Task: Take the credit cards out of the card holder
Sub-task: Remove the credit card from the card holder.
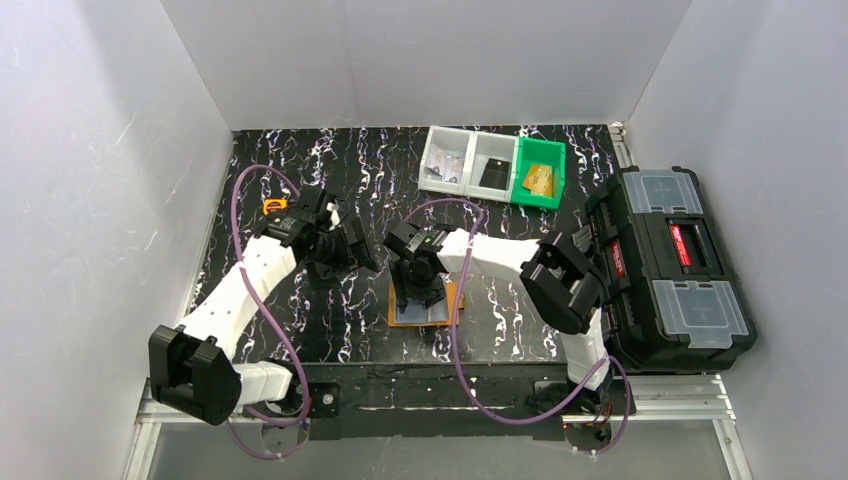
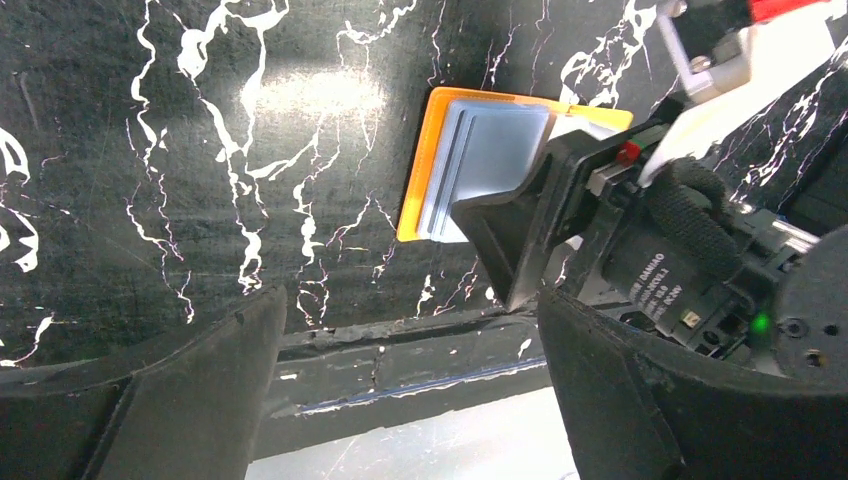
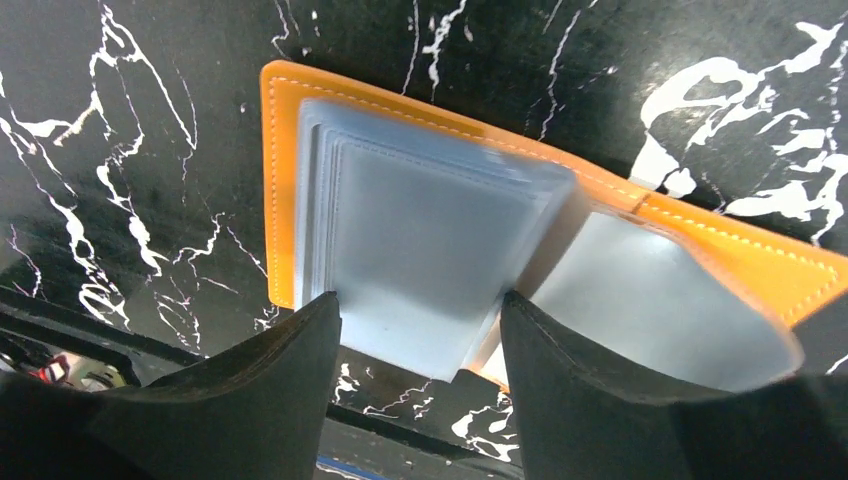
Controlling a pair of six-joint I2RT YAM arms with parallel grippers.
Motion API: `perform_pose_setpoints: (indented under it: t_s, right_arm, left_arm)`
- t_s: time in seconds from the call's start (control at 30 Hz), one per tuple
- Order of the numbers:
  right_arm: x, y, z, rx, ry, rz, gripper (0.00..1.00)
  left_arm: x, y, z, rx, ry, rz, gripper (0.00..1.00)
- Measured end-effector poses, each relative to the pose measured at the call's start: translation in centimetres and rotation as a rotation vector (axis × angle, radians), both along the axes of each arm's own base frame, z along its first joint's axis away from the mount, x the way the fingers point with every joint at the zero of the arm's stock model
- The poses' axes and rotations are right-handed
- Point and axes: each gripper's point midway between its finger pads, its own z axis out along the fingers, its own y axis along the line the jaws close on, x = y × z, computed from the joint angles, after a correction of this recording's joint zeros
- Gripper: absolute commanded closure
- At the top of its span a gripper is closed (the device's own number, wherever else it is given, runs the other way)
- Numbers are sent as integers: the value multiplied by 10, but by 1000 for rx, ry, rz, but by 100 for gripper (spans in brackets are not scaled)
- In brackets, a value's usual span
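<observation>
Several pale blue layers lie stacked in steps inside the open card holder [image 3: 283, 200], which rests on the black marbled table [image 3: 120, 100] near its front edge, between the two arm bases. The left half lies flat, probably so that the credit cards [image 3: 420, 220] can be reached from above. The right flap curls upward.

The right gripper [image 3: 418, 305] hangs over the near edge of this stack with its two fingers apart and nothing between them. This looks like the position for closing on a card edge. It is not clear whether the fingers touch the stack. The left gripper [image 2: 408, 300] is also wide apart and holds nothing. It hovers well to the left and faces the wallet, perhaps ready to hold it down.

It is hard to tell which layers are cards and which are clear pockets, so their number stays uncertain. No dark card shows. In the top view, the right wrist covers most of the wallet.
</observation>
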Motion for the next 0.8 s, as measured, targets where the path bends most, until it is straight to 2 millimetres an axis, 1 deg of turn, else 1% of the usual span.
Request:
perform_pose_setpoints:
  t_s: [0.07, 0.13, 0.27, 0.4, 0.6, 0.7, 0.8]
  right_arm:
    - [0, -1, -2, -7, 3, 1, 42]
    - [0, -3, -3, -10, 5, 1, 52]
    - [1, -4, -4, 3, 17, -4, 64]
    - [0, -8, -5, 39, 21, -11, 74]
    - [0, -10, -5, 121, 36, -14, 83]
    - [0, -10, -6, 163, 48, -12, 88]
    - [-1, -9, -6, 213, 63, 1, 91]
  left_arm:
    - [-1, -1, -3, -4, 6, -2, 6]
    - [-2, -1, -6, -8, 15, -3, 7]
    - [-5, -3, -14, -14, 41, -1, 12]
    - [-9, -4, -22, -19, 68, 0, 22]
    - [-11, -11, -32, -31, 91, -12, 43]
    - [-13, -21, -38, -35, 111, -38, 51]
    - [-15, -33, -47, -35, 137, -72, 55]
